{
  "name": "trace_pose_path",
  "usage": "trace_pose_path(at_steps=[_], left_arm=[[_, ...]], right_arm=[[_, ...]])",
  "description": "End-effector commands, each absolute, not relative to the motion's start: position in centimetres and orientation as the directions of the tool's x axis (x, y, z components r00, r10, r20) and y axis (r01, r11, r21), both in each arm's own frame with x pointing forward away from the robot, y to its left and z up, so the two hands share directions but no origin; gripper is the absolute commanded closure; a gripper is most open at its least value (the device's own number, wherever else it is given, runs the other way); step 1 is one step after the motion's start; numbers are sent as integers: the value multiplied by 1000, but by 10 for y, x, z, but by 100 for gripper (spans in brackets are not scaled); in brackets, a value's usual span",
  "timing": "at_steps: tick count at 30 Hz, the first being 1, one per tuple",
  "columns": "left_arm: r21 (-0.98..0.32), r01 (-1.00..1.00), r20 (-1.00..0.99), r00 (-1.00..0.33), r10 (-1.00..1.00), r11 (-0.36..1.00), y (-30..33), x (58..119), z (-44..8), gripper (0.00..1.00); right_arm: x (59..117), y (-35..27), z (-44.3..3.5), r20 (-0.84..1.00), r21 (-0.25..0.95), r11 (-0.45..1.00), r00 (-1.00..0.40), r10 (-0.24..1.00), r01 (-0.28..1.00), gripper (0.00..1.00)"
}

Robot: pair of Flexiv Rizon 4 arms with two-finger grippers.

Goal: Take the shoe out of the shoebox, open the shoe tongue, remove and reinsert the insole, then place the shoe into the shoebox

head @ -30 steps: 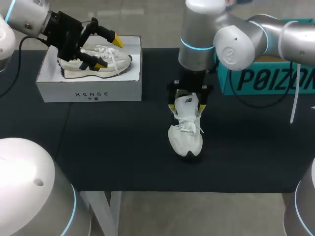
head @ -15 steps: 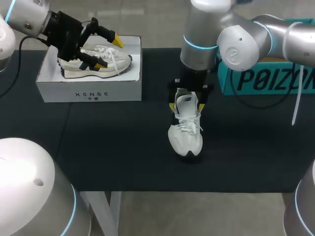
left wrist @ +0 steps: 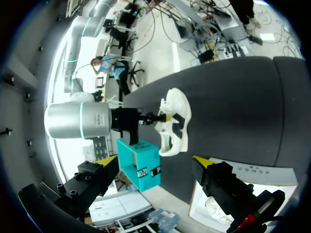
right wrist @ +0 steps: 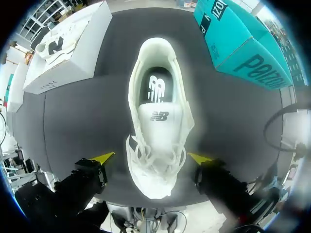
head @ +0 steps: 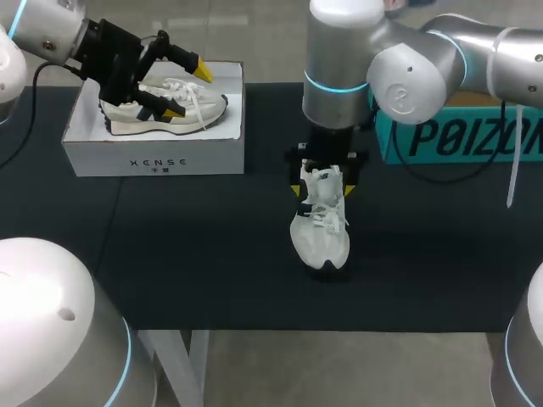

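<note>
In the head view, the shoe [head: 321, 229] is seen out of its box, set on its sole near the middle of the dark bench [head: 170, 254], toe toward the robot's side. The right end effector [head: 322, 188] is positioned directly over the rear half of the shoe, with one yellow tip at either side of the collar. This placement is judged to suit work on the tongue or the insole. The left end effector [head: 187, 91] is held with its fingers spread wide above the white shoebox [head: 153, 153], in which a second shoe [head: 165, 106] lies on its side; nothing is gripped by it. A teal box [head: 458, 136] stands at the right of the bench. In the left wrist view, the two tips of the left end effector are shown far apart with nothing held between them. The shoe [left wrist: 175, 121] is seen well ahead on the bench, with the right arm [left wrist: 80, 121] reaching to it. In the right wrist view, the shoe lies between the fingers [right wrist: 87, 177] of the right end effector, which are set wide and stand clear of it on both sides, so no grip is made. The tongue [right wrist: 158, 119] lies flat beyond the laces [right wrist: 153, 155], and the insole [right wrist: 156, 87] is seated inside the opening. Whether the insole is yet to be removed or has already been refitted cannot be determined.
</note>
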State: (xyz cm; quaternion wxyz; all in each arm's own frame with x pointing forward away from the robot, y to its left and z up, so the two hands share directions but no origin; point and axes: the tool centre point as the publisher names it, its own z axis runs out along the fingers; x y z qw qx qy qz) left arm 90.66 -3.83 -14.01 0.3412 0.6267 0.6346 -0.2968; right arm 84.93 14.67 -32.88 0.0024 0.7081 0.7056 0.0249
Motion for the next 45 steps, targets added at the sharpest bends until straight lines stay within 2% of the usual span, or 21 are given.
trace_pose_path(at_steps=[1, 12, 20, 39, 42, 44, 45], left_arm=[[51, 998, -803, 19, 596, 37, -38, 907, -140, 0], [51, 998, -803, 19, 596, 37, -38, 907, -140, 0], [51, 998, -803, 19, 596, 37, -38, 907, -140, 0], [51, 998, -803, 19, 596, 37, -38, 907, -140, 0], [51, 998, -803, 19, 596, 37, -38, 907, -140, 0], [51, 998, -803, 19, 596, 37, -38, 907, -140, 0], [51, 998, -803, 19, 596, 37, -38, 907, -140, 0]], right_arm=[[851, 144, -324, 40, 75, -12, 9, 999, 997, 100], [883, 154, -339, 60, 103, -59, 53, 997, 993, 100], [874, 137, -334, 89, 108, -93, 83, 993, 990, 100], [881, 136, -364, 78, 43, -39, 35, 996, 998, 100], [879, 139, -342, 86, 77, 117, -124, 989, 990, 100], [875, 145, -322, 119, 144, 345, -362, 924, 928, 100], [870, 149, -313, 115, 156, 492, -510, 852, 857, 100]])
